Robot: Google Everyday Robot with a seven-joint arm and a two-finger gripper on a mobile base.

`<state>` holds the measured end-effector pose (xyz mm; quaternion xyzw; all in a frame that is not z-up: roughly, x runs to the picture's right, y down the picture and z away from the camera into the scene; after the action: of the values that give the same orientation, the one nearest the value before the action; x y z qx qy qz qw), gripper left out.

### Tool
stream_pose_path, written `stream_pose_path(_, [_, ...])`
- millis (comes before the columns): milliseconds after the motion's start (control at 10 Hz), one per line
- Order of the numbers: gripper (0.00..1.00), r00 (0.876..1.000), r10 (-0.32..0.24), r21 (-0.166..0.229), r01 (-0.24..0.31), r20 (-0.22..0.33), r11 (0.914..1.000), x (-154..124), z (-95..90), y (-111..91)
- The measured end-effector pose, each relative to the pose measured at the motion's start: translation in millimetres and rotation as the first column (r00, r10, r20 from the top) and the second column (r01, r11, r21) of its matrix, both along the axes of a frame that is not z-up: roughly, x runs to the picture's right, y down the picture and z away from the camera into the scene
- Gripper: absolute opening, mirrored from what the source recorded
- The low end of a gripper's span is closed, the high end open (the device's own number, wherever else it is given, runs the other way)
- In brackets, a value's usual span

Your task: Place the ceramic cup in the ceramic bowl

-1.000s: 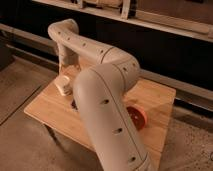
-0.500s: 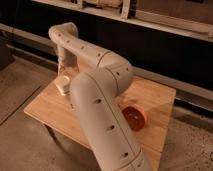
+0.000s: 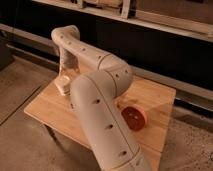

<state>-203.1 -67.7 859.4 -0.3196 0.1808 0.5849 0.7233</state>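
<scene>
The ceramic cup (image 3: 60, 89) stood on the left part of the wooden table (image 3: 45, 107), near its far edge. It was a pale cream shape that we could barely separate from the gripper (image 3: 63, 82) directly over it. The gripper pointed straight down at the cup with its jaws spread wide. We could not tell whether they touched the cup's sides or hung just clear of them.

Above the gripper, the arm (image 3: 100, 100) bent over the table's left end and stretched rightward in a thick cream link. Its broad nearest segment crossed the middle of the view and hid much of the tabletop.

Just right of that segment lay the ceramic bowl (image 3: 135, 118), red-orange, shallow and round. It rested on the table well apart from the cup, and the arm cut off its left side.

Further right, the wood reached the table's right edge, with concrete floor (image 3: 195, 150) below and a pale shelf (image 3: 170, 25) against the dark wall behind.
</scene>
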Motion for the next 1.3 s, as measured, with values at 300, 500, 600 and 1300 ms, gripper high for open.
stream_pose_path(300, [0.65, 0.999, -0.035, -0.014, 0.034, -0.023, 0.9993, -1.4, 4.1, 8.1])
stream_pose_path(500, [0.65, 0.998, -0.058, -0.024, 0.057, -0.034, 0.9981, -5.2, 6.6, 13.6])
stream_pose_path(600, [0.65, 0.997, -0.066, -0.029, 0.065, -0.035, 0.9975, -7.4, 7.8, 16.1])
stream_pose_path(1300, [0.14, 0.998, -0.045, -0.044, 0.043, -0.036, 0.9981, -7.5, 14.2, 20.8])
